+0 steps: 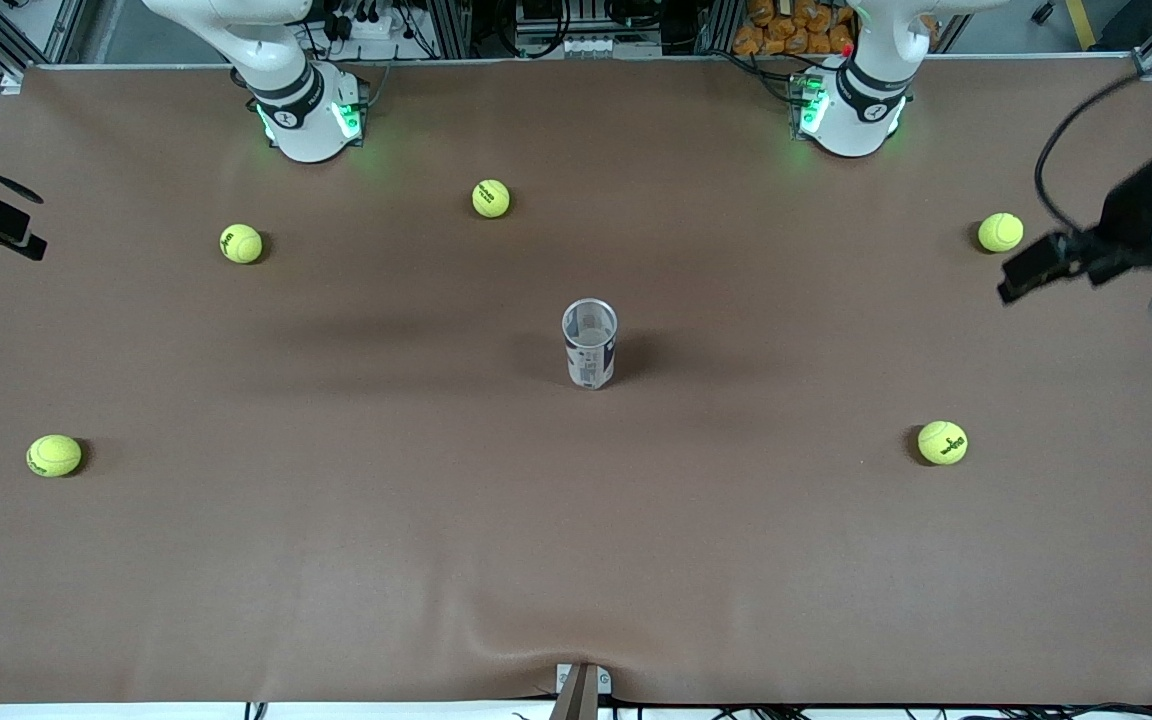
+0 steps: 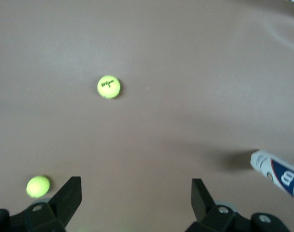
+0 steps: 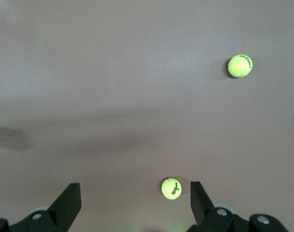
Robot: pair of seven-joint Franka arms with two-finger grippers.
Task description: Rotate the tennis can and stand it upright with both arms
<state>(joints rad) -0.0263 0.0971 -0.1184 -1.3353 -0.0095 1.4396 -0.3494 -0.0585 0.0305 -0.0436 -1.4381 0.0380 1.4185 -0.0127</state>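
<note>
Surface (image 1: 576, 560): one brown sheet, carrying everything below.

Arms: two. Right arm (image 1: 301, 110), left arm (image 1: 851, 105). Both are drawn out to their own ends of the surface; the right looks to be waiting, the left is moving.

Left gripper (image 2: 135, 186): jaws spread wide, nothing between them; over the left arm's end, with two balls and the can in its wrist view.

Right gripper (image 3: 135, 191): jaws likewise spread wide and empty; over the right arm's end, two balls below it.

Tennis can (image 1: 590, 357): one. Stands on end at mid-surface, open mouth up, well apart from every ball and from both grippers. The uprighting appears done.

Handling (judgement): clear thin plastic, so light, slick and easily squashed or tipped. Best gripped across the labelled mid-body with modest force, not at the open rim, which would flex.

Tennis balls: five, scattered around the can, e.g. (image 1: 491, 198). None touch it.
</note>
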